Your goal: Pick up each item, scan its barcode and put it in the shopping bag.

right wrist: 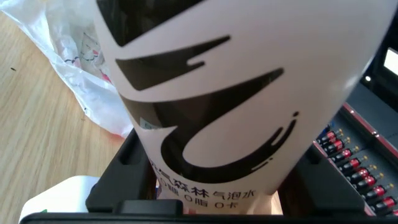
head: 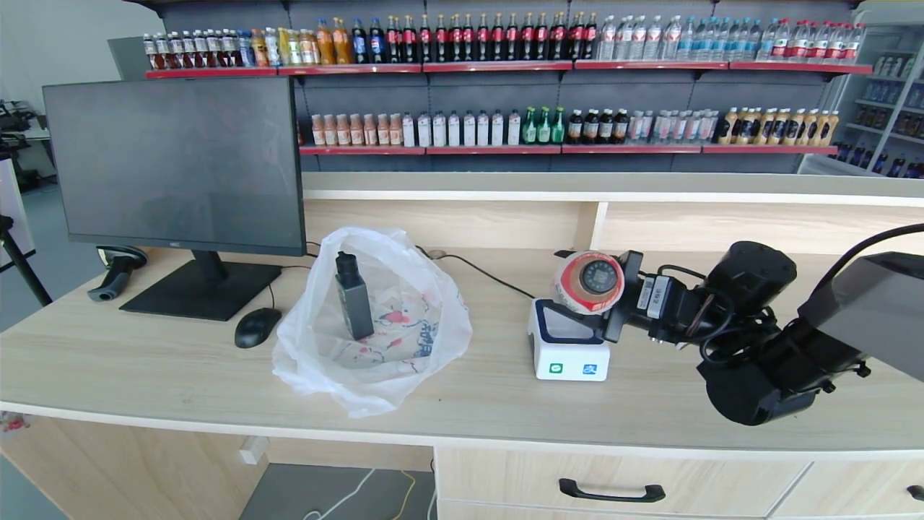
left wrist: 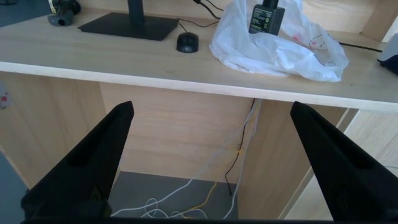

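My right gripper [head: 613, 295] is shut on a can-shaped drink [head: 588, 282] with a white body and a red rim, held on its side just above the white barcode scanner [head: 567, 354]. In the right wrist view the drink [right wrist: 236, 93] shows black markings, with the scanner [right wrist: 56, 200] below it. The white plastic shopping bag [head: 375, 321] stands open to the scanner's left, with a dark grey bottle [head: 352, 296] upright inside. My left gripper [left wrist: 211, 107] is open, low in front of the counter's edge, facing the open space under the counter.
A monitor [head: 177, 162], a black mouse [head: 256, 326] and a hand-held scanner [head: 115, 274] sit on the counter's left part. A black cable [head: 476, 271] runs behind the bag. Shelves of bottles [head: 498, 79] line the back wall. Drawers [head: 612, 492] sit below the counter.
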Controlling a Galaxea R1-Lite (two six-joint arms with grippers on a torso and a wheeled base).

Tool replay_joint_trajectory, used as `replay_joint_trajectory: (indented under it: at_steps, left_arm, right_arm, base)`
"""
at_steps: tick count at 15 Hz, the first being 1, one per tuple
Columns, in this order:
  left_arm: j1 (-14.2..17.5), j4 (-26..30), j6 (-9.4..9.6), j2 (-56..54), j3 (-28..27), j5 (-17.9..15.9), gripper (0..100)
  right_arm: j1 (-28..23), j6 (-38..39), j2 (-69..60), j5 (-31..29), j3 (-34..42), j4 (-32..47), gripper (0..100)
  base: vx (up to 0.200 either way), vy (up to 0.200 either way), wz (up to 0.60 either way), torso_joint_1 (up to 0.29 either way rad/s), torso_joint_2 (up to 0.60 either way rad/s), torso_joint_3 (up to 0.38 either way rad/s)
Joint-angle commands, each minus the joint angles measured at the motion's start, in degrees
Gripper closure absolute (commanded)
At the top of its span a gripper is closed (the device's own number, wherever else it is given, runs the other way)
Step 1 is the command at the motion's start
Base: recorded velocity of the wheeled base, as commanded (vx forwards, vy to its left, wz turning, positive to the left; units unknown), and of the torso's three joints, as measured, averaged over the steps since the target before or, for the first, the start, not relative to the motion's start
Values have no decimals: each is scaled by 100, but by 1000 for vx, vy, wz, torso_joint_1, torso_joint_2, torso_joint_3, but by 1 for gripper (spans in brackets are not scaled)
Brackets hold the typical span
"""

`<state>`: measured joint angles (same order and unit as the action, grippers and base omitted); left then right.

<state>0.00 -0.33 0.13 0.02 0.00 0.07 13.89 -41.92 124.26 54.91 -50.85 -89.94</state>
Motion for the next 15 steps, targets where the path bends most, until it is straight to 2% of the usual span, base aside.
replay_joint_trajectory:
  at_steps: [1,5,7,15]
  left_arm:
    - [0,-2,4,-2,0,-7,0]
    - [0,-20,4,-2,0,-7,0]
    - [0,-11,101,6,0,-7,0]
    - [0,-11,101,6,0,-7,0]
  right_arm:
    - [0,-9,2,3,13,-6,100]
    - [0,-9,-7,3,119,-6,100]
    - [-9,0,-7,3,110,-6,100]
    - [-26,-18,-7,3,180,-6,100]
  base:
    - [0,0,0,0,0,0]
    - [0,0,0,0,0,0]
    - [0,0,0,0,0,0]
    - [0,0,0,0,0,0]
